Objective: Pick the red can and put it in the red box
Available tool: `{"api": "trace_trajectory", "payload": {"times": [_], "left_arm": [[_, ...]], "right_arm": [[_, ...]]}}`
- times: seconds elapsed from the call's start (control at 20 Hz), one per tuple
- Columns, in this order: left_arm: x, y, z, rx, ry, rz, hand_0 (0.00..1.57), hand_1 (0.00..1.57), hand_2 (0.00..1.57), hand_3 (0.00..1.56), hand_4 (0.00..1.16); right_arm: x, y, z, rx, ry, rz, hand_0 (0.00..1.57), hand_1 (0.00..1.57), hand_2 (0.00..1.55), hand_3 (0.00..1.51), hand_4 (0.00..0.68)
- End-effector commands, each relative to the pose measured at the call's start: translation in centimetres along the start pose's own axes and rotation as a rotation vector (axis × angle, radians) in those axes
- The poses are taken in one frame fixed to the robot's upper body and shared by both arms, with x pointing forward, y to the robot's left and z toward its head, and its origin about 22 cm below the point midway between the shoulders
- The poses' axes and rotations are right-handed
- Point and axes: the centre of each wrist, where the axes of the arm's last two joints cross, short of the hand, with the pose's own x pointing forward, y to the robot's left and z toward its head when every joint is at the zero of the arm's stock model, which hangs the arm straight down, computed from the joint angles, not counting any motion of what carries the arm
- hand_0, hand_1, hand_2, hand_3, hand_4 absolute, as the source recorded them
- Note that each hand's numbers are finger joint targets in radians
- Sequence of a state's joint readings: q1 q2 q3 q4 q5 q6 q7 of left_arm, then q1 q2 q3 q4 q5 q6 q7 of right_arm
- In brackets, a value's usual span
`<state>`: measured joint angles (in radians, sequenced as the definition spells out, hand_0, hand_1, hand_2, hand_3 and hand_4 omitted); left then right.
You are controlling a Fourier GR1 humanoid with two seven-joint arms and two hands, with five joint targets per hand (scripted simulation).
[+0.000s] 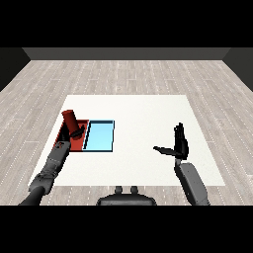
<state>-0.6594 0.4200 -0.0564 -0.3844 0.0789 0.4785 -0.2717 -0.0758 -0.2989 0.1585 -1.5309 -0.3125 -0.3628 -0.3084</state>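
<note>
Table (148, 108): white, square top, set on a grey plank floor (128, 74).

Blue tray (100, 137): light blue with a dark rim, lying at the table's left, just beside the red tray and touching it along one edge.

Red tray (79, 143): at the table's left edge, partly hidden by the left hand and the can.

Right hand (180, 143): black, held above the bare table at the right, well apart from both trays; fingers straight and pointing up, thumb spread sideways to the left, holding nothing.

Left hand (74, 132): black, over the red tray, fingers curled round the lower part of the can.

Red can (69, 120): dark red, tilted with its top leaning left, held above the red tray, its upper end standing out above the left hand.
</note>
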Motion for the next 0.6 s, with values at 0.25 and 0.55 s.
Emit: {"api": "trace_trajectory", "payload": {"times": [0.25,0.55], "left_arm": [[-3.7,-1.0,1.5,-0.024,0.315,-0.169,0.59,0.59,0.63,0.41,0.78],[-5.7,0.6,2.0,0.066,0.453,-0.088,1.28,1.28,1.17,0.00,0.70]], "right_arm": [[-1.4,-0.5,-1.7,-0.024,0.021,0.006,0.00,0.00,0.00,0.00,0.000],[-2.1,0.0,-2.2,-0.023,-0.003,-0.017,0.00,0.00,0.00,0.00,0.000]]}}
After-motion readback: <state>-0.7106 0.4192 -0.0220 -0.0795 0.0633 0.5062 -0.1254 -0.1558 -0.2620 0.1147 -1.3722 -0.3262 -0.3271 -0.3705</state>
